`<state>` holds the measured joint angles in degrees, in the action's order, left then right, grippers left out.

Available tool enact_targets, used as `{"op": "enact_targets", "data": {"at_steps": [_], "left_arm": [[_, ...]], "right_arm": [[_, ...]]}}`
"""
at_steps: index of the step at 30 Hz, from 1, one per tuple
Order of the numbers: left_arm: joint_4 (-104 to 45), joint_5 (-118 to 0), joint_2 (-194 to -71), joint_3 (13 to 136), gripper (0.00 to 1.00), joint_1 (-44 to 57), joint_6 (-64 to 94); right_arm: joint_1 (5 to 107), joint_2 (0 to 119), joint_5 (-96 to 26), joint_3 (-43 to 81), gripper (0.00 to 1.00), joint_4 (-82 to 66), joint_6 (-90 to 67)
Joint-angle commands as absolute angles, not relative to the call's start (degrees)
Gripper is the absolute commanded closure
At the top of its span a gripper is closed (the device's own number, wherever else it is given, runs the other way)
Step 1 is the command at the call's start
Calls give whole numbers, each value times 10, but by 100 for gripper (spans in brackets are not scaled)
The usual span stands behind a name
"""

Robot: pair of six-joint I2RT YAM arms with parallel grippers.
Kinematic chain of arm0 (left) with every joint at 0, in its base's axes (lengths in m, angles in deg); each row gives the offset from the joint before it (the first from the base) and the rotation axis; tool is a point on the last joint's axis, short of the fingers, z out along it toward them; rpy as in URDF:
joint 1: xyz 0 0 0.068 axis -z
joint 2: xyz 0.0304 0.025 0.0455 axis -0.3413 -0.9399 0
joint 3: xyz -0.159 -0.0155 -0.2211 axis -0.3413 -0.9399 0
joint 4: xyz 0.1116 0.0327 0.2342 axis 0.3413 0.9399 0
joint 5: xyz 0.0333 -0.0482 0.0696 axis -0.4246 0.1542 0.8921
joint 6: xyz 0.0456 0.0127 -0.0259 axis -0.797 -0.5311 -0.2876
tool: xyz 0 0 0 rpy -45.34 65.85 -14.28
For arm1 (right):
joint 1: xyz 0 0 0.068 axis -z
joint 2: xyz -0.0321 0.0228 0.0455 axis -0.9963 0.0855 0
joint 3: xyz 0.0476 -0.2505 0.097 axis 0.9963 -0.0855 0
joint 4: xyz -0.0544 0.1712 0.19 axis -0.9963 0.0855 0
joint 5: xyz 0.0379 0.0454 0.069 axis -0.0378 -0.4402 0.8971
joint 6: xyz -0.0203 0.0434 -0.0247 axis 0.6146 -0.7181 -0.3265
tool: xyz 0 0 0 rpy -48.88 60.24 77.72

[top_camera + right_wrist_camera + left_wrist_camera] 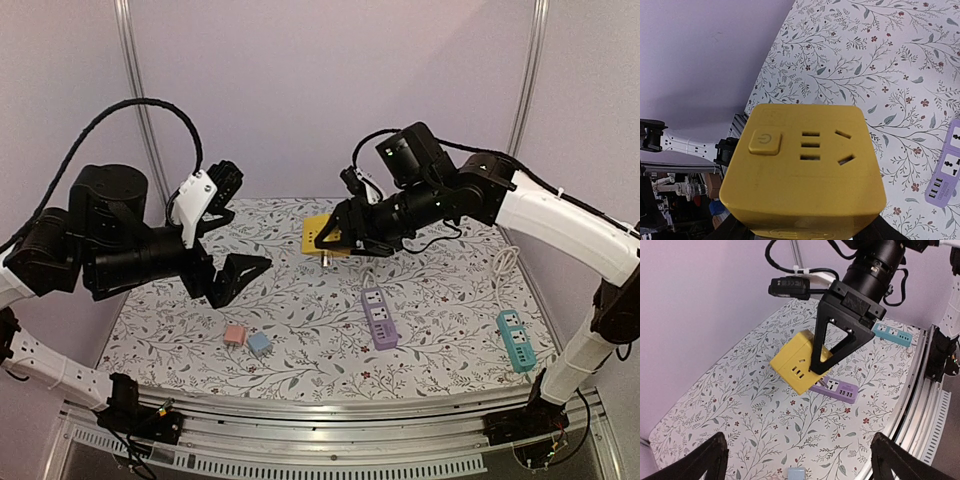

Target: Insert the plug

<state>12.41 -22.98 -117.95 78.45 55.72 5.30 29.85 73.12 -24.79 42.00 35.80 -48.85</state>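
The yellow cube plug (322, 236) hangs above the counter (300, 345) near the middle of the overhead view, pinched across its flat sides by the right hand (345, 240). The purple power strip (379, 317) lies just below and right of it in frame. The left hand (253, 218), at centre left, gapes wide and empty. The cube looks like rigid, smooth plastic, light but liable to twist in a pinch, so I'd hold its flat opposite faces, clear of prongs and sockets.
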Motion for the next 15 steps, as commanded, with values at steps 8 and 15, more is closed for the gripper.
{"op": "enact_targets", "data": {"at_steps": [8, 15], "left_arm": [[262, -336, -1216, 870, 0, 483, 324], [373, -395, -1315, 984, 2, 454, 361]], "right_arm": [[283, 688, -403, 372, 74, 303, -323], [226, 665, -501, 310, 78, 234, -202]]}}
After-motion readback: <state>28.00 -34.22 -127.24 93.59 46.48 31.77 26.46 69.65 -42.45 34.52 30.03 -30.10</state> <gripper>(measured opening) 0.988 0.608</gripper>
